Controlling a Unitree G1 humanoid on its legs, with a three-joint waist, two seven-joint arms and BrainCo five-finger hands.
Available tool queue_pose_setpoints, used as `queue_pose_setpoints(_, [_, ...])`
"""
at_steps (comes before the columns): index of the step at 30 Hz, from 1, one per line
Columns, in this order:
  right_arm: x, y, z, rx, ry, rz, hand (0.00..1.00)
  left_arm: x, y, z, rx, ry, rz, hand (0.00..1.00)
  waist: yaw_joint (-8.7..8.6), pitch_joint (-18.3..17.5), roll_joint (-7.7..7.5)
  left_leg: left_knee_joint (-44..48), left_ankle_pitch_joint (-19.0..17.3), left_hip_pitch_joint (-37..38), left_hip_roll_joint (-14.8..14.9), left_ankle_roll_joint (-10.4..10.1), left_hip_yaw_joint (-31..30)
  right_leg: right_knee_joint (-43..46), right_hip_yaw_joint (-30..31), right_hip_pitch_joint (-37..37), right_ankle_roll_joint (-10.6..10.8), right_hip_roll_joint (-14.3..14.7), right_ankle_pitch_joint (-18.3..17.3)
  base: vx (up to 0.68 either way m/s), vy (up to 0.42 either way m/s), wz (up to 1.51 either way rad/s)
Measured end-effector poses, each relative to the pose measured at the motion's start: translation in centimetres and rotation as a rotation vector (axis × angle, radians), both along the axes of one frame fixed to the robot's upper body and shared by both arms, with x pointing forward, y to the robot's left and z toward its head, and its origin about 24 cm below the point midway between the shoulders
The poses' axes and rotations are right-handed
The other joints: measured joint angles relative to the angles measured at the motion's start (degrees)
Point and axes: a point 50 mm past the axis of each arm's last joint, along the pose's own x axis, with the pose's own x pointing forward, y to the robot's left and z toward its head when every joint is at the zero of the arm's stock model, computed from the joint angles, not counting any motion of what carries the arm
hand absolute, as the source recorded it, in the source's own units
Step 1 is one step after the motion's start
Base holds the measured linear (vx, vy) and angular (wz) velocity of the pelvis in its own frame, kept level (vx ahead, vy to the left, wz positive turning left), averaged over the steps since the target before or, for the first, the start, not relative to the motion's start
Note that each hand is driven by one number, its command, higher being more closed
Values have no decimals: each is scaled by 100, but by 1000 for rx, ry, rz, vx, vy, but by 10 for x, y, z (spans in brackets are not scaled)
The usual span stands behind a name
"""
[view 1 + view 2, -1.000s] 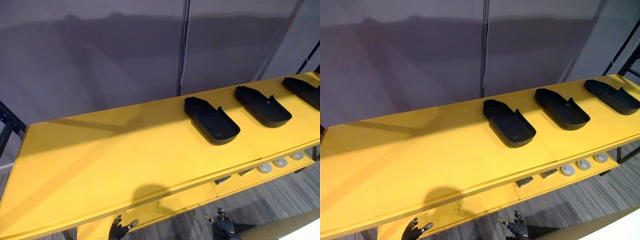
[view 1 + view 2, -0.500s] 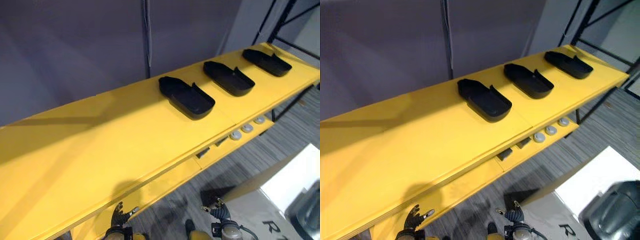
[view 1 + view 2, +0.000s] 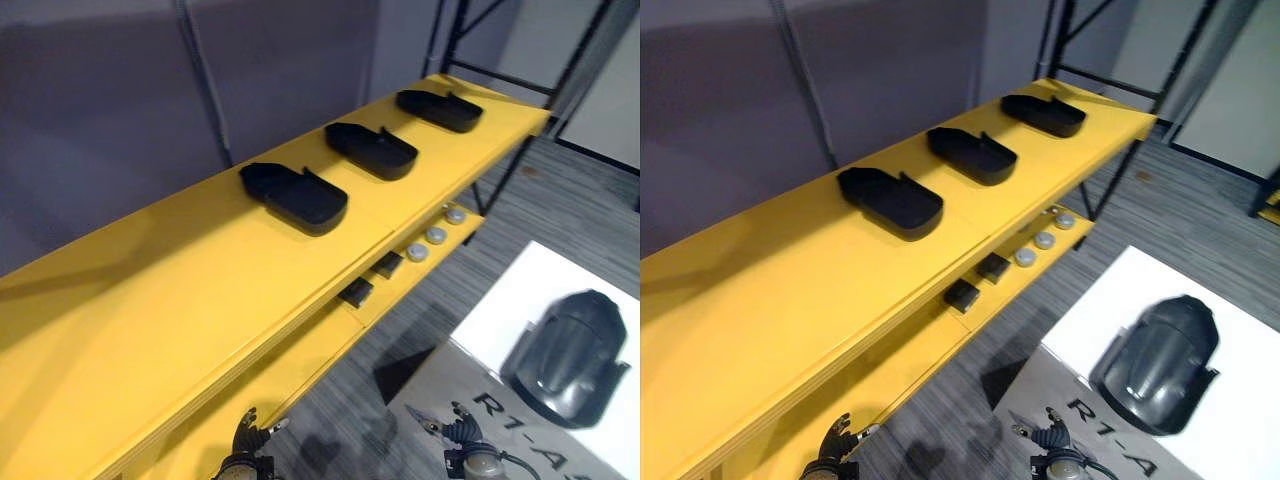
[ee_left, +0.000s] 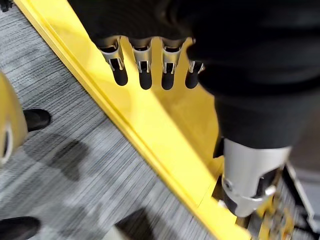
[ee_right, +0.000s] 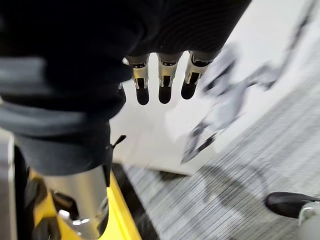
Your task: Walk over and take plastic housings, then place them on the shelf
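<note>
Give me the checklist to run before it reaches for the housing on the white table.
1. Left hand empty, fingers straight: ok.
2. Right hand empty, fingers straight: ok.
3. Dark housing lies free on the white table, nothing on top of it: ok.
4. Hands at that housing: not ok, both hang low, apart from it.
5. Bare room on the yellow shelf beside the three black housings: ok.
6. Underside of the housing, for a grip: cannot tell.
</note>
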Motion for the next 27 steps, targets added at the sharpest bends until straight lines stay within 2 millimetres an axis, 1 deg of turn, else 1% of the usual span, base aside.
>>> queue_pose_setpoints(1, [-1, 2, -1, 5, 3, 1, 0, 0, 0, -1, -1, 6, -2, 0, -76, 10, 18, -40, -25, 19, 63, -40, 195, -71, -76, -91, -26, 8, 119, -145, 74, -84])
queue_pose_setpoints(2, [1, 5, -1, 12, -2, 4, 0, 0, -1, -1, -3, 5, -2, 0, -89, 35, 35, -71, -38, 42, 127, -83, 333, -40, -352, -162, -195, -72, 64, -153, 65, -88])
queue_pose_setpoints(3, [4, 8, 0, 22, -8, 5, 0, -1, -1, -1, -4, 13, 0, 0, -121, 78, 87, -117, -23, 102, 162, -103, 637, 311, -1515, -265, -367, -487, -44, -127, 50, -94])
queue_pose_setpoints(4, [5, 11, -1, 27, -9, 7, 0, -2, 0, -2, -1, 18, 1, 0, -89, 87, 101, -149, -17, 197, 199, -113, 848, 579, -2191, -334, -371, -735, -93, -132, 46, -146])
queue_pose_setpoints(5, [9, 16, -1, 41, -15, 13, 0, -5, 5, -2, 12, 25, 2, 0, -41, 94, 128, -204, -18, 385, 280, -145, 1232, 903, -3488, -304, -359, -1097, -196, -90, -12, -174])
queue_pose_setpoints(6, [11, 22, -1, 57, -19, 14, 0, -5, 13, -1, 33, 24, 0, 0, 18, 92, 93, -221, 5, 552, 295, -217, 1620, 1004, -4408, -224, -402, -1322, -185, -65, -108, -186])
queue_pose_setpoints(7, [11, 25, -1, 60, -18, 20, 0, -4, 17, 0, 44, 23, -1, 0, 15, 119, 43, -157, -15, 627, 280, -261, 1766, 946, -4632, -151, -407, -1348, -165, -35, -149, -129])
queue_pose_setpoints(8, [11, 24, -1, 54, -16, 28, 0, -1, 18, 1, 46, 17, -4, 0, -92, 189, 109, -65, -20, 646, 361, -270, 1724, 903, -4501, -130, -451, -1197, -145, -40, -214, -79])
queue_pose_setpoints(9, [7, 21, -3, 48, -2, 30, 0, 2, 18, 2, 48, 8, -6, 0, -138, 248, 200, 71, -26, 668, 499, -277, 1709, 793, -4352, -86, -478, -1025, -135, -47, -249, -77])
queue_pose_setpoints(10, [0, 21, -6, 48, 17, 26, 0, 3, 18, 2, 48, 5, -8, 0, -121, 266, 260, 430, -41, 630, 755, -263, 1711, 585, -4127, -57, -497, -783, -128, -50, -341, -112])
queue_pose_setpoints(11, [-1, 22, -7, 52, 24, 27, 0, 3, 18, 2, 47, 7, -8, 0, -119, 293, 275, 979, -105, 510, 1048, -161, 1638, 371, -3876, -34, -534, -512, -112, -24, -294, -117])
queue_pose_setpoints(12, [-1, 22, -7, 51, 23, 25, 0, 2, 18, 2, 46, 9, -9, 0, -121, 322, 298, 1249, -165, 435, 1183, -39, 1504, 278, -3782, 3, -558, -385, -124, -14, -266, -115])
queue_pose_setpoints(13, [-2, 20, -7, 54, 24, 12, 0, 1, 14, 1, 32, 12, -12, 0, -111, 414, 324, 1742, -419, 273, 1288, 87, 960, 156, -3520, 65, -570, -162, -129, -8, -163, -84])
queue_pose_setpoints(14, [-2, 19, -7, 54, 25, 7, 0, 0, 11, 0, 23, 12, -13, 0, -101, 451, 327, 1901, -533, 180, 1210, 28, 625, 139, -3380, 75, -572, -89, -129, -16, -149, -103])
queue_pose_setpoints(15, [-3, 14, -6, 41, 26, 4, 0, -1, 5, -1, 0, 16, -16, 0, -99, 512, 326, 2059, -707, 0, 889, -231, -173, 106, -3122, 106, -574, 2, -131, 22, -78, -103])
queue_pose_setpoints(16, [-4, 10, -6, 32, 29, -4, 0, -1, 4, -1, -4, 12, -17, 0, -81, 532, 328, 2036, -814, -139, 534, -398, -783, 103, -2938, 115, -574, 43, -131, 44, -56, -103])
queue_pose_setpoints(17, [-5, 9, -6, 35, 30, -14, 0, -3, 4, -1, -4, 16, -15, 0, -68, 534, 331, 1990, -853, -196, 375, -458, -980, 103, -2881, 128, -574, 48, -131, 83, -17, -98])
queue_pose_setpoints(19, [-14, 7, -9, 47, 47, -43, 0, -3, 3, -2, -4, 18, -23, 0, -30, 544, 347, 1496, -849, -321, -167, -460, -1662, 98, -2682, 220, -545, 80, -104, 85, 6, -77])
queue_pose_setpoints(20, [-17, 7, -10, 48, 52, -45, 0, -3, 1, -2, -6, 18, -28, 0, -24, 553, 381, 1335, -834, -321, -257, -447, -1831, 98, -2632, 254, -555, 107, -98, 67, 42, -56])
queue_pose_setpoints(21, [-19, 6, -11, 54, 55, -61, 0, -4, -2, -2, -13, 20, -34, 0, -23, 541, 471, 1056, -703, -321, -358, -313, -2080, 104, -2559, 293, -562, 181, -97, 58, 87, -63])
queue_pose_setpoints(22, [-20, 5, -11, 56, 57, -67, 0, -7, -3, -3, -19, 29, -30, 0, 16, 489, 521, 1005, -530, -269, -349, -45, -2066, 100, -2388, 332, -563, 268, -101, 70, 105, -61])
queue_pose_setpoints(24, [-22, 9, -12, 71, 55, -76, 0, -8, -3, -4, -20, 33, -31, 0, -7, 453, 493, 736, -521, -102, -420, -16, -2000, -16, -2304, 442, -535, 223, -90, 132, 110, -24])
queue_pose_setpoints(25, [-25, 8, -13, 87, 56, -111, 0, -6, -3, -3, -21, 28, -37, 0, -5, 407, 468, 554, -465, -18, -493, 56, -2004, -35, -2304, 468, -541, 165, -75, 170, 103, 8])
queue_pose_setpoints(27, [-29, 8, -14, 100, 58, -151, 0, -8, -3, -4, -19, 37, -36, 0, 3, 363, 442, 390, -411, 89, -575, 118, -2026, -41, -2316, 505, -595, 103, -38, 196, 97, 15])
